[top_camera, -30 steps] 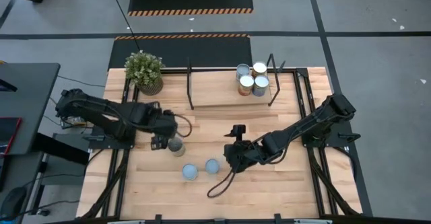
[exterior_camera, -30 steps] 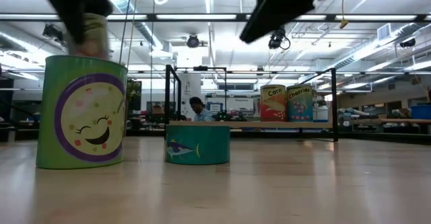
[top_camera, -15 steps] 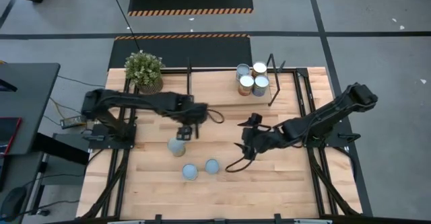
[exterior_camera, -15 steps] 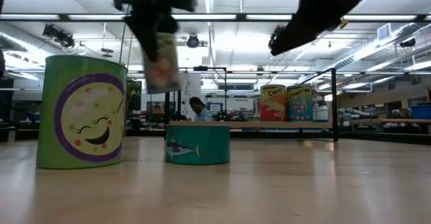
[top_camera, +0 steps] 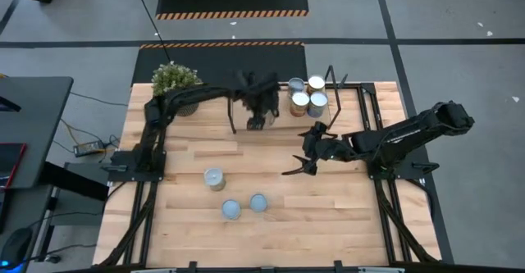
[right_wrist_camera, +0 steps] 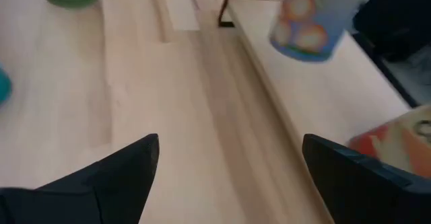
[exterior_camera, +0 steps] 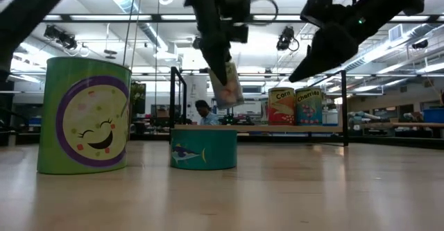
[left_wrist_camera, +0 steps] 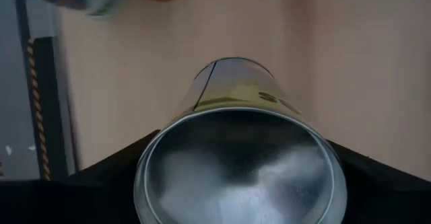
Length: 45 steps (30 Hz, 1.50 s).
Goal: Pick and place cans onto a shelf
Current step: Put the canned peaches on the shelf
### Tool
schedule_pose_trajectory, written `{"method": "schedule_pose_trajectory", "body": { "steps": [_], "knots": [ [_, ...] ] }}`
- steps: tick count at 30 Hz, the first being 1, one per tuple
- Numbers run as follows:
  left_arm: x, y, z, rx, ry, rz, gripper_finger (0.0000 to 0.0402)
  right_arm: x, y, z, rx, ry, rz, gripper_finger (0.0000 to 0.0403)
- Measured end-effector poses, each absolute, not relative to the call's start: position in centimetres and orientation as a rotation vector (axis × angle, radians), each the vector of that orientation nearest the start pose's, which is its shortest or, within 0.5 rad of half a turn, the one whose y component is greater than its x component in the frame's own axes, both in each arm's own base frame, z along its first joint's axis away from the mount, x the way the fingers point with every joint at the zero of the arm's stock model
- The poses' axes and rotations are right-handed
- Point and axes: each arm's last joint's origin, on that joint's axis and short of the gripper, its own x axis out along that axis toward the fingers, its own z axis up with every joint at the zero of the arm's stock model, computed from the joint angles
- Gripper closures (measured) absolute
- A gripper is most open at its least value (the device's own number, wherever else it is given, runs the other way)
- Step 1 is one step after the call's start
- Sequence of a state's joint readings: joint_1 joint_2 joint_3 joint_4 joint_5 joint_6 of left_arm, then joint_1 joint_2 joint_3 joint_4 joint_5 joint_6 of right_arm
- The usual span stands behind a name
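You see a tall green can (exterior_camera: 84, 116) printed with a purple ring and a smiling cream face, and a short teal can (exterior_camera: 203, 148) with a fish. On the pale wood shelf (exterior_camera: 291, 127) stand an orange corn can (exterior_camera: 280, 107) and a teal cherries can (exterior_camera: 309, 106).

Light-wood shelf board with thin black posts (top_camera: 279, 122) sits at the far side of the plank tabletop (top_camera: 344, 216). Potted green plant (top_camera: 175, 83) at the far left corner, left of the shelf. Four short metal cans (top_camera: 307, 97) clustered on the shelf's right end. Left gripper (top_camera: 259, 116) above the shelf's middle, clamped on a tilted metal can (exterior_camera: 226, 84), just left of that cluster. Right gripper (top_camera: 305, 160) in front of the shelf, right of centre, fingers apart. Three round-topped cans on the table nearer the front: one (top_camera: 214, 179) left, two (top_camera: 244, 207) side by side ahead of it.
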<state>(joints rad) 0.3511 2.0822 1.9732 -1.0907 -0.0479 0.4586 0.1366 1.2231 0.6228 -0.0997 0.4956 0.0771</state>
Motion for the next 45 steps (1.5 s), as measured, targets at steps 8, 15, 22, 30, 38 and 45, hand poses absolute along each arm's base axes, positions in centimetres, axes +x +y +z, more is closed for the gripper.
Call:
{"method": "schedule_pose_trajectory", "body": {
  "steps": [8,15,22,30,38,45],
  "knots": [
    [41.6,20.3,24.2,0.174,1.328,0.095,0.0076,22.1,0.8,21.3,-0.147,0.614,-0.395,0.0029],
    [42.1,20.3,23.3,0.176,1.340,0.112,0.0026,21.7,1.4,21.7,-0.135,0.604,-0.350,0.0029],
    [42.3,18.9,23.3,0.262,1.403,0.107,0.0015,21.7,1.3,21.7,-0.148,0.598,-0.375,0.0029],
    [42.0,18.1,24.7,0.407,1.455,0.183,0.0016,21.7,1.1,21.7,-0.189,0.592,-0.444,0.0029],
    [41.9,18.1,24.7,0.403,1.464,0.208,0.0017,21.5,0.9,21.5,-0.269,0.613,-0.482,0.0029],
    [43.0,18.1,24.9,0.325,1.301,0.117,0.0017,21.5,0.8,21.5,-0.283,0.619,-0.481,0.0029]
  ]
}}
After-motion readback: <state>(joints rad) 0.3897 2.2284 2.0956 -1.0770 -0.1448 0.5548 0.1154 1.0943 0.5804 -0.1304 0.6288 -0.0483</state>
